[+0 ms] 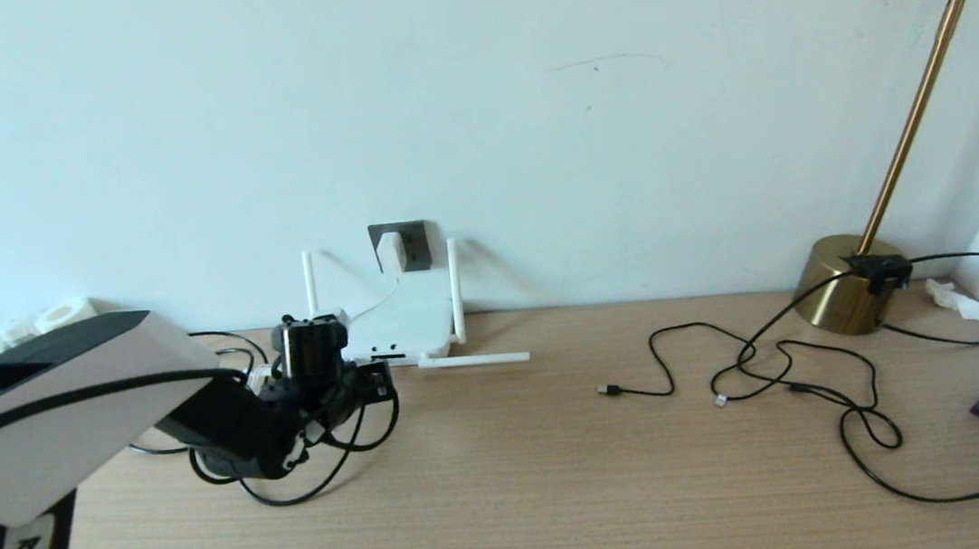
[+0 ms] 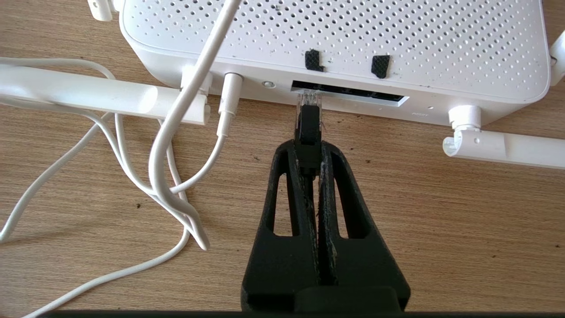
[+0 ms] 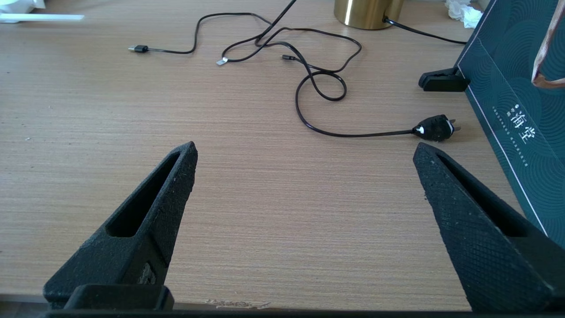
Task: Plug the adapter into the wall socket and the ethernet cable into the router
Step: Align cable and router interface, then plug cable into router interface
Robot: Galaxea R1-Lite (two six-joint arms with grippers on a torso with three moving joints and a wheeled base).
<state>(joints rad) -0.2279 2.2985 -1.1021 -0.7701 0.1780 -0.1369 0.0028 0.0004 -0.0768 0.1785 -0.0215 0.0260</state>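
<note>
Head view shows you the small white cube adapter [image 1: 390, 250] already in the dark grey wall socket [image 1: 412, 244]. Your left gripper [image 2: 309, 152], clamped on the black ethernet cable [image 2: 308, 128], holds its clear plug at the flat white router's [image 2: 335, 39] port, not seated.
</note>
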